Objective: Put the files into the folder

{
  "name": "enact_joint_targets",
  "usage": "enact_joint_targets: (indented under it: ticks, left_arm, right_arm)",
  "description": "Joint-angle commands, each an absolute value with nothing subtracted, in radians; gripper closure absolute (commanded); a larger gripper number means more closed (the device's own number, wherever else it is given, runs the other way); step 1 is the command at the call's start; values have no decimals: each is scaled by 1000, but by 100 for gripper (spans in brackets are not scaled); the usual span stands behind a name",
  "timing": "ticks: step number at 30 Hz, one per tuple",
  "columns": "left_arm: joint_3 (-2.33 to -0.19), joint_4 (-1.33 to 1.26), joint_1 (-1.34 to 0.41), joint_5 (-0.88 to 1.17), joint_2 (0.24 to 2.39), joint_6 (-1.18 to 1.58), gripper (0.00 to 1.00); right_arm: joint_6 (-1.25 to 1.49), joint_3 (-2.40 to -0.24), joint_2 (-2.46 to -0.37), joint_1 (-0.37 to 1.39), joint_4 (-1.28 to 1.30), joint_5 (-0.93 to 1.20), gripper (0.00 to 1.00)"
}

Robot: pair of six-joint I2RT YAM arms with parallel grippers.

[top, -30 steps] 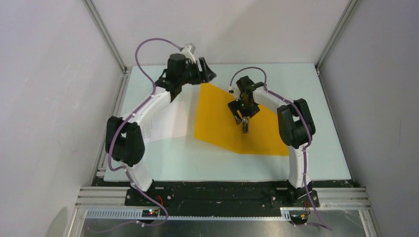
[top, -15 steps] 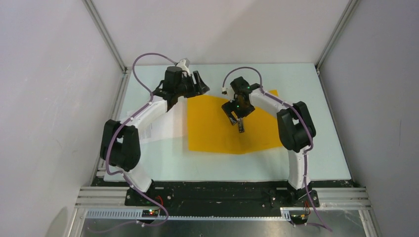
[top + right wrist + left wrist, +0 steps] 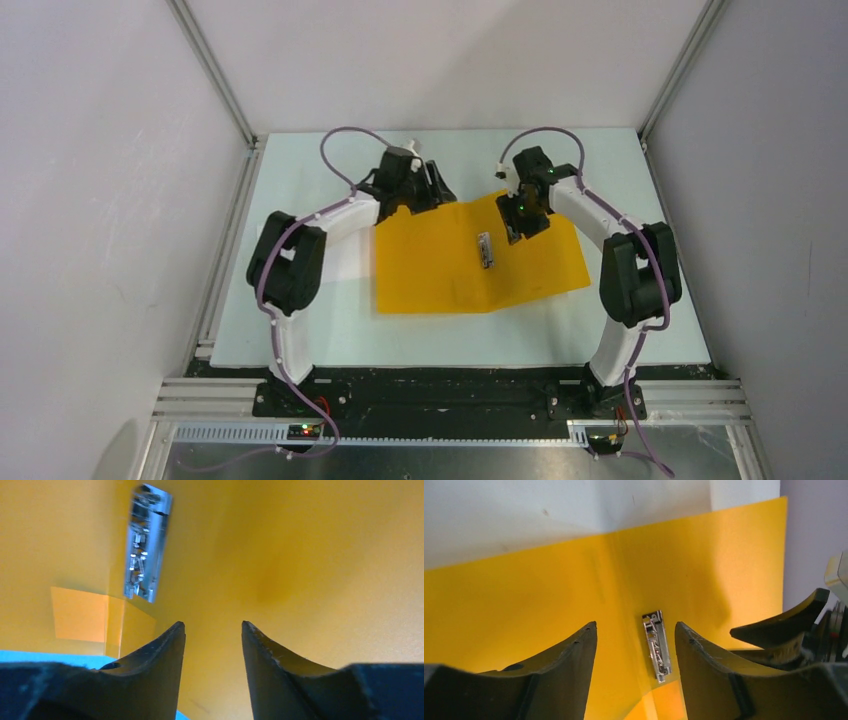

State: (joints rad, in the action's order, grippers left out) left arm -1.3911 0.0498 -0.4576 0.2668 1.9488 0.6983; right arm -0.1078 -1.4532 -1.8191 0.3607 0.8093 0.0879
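The orange-yellow folder (image 3: pixel 430 270) lies spread open on the table, and its metal clip (image 3: pixel 486 249) is uncovered beside the centre crease. My left gripper (image 3: pixel 440 197) hovers at the folder's far edge, open and empty, with the clip (image 3: pixel 657 646) showing between its fingers. My right gripper (image 3: pixel 522 228) hangs over the right half of the folder (image 3: pixel 310 555), just right of the clip (image 3: pixel 146 542), also open and empty. The files show as a strip of white paper (image 3: pixel 350 258) left of the folder, mostly hidden under my left arm.
The pale table (image 3: pixel 640 200) is framed by aluminium rails, with grey walls on three sides. My two arm bases stand at the near edge. Purple cables loop above both wrists.
My left arm came down to the folder's far edge. My right gripper drew back right off the clip and its jaws narrowed. The folder shifted and now lies squarer to the table.
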Motion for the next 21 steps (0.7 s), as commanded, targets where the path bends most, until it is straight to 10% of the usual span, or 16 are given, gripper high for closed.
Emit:
enact_joint_targets:
  ticks: [1,5,21]
  left_arm:
    - [-1432,26,-535,207,2002,815,38]
    - [-1448,57,-577,197,2076,892,44]
    - [-1431,72,-615,226,2152,857,53]
  right_arm:
    - [-69,-1439,-1832,307,840,113,65]
    - [-68,-1450,-1871,296,847,121,100]
    - [-91,-1509,-2038,222,887,180,100]
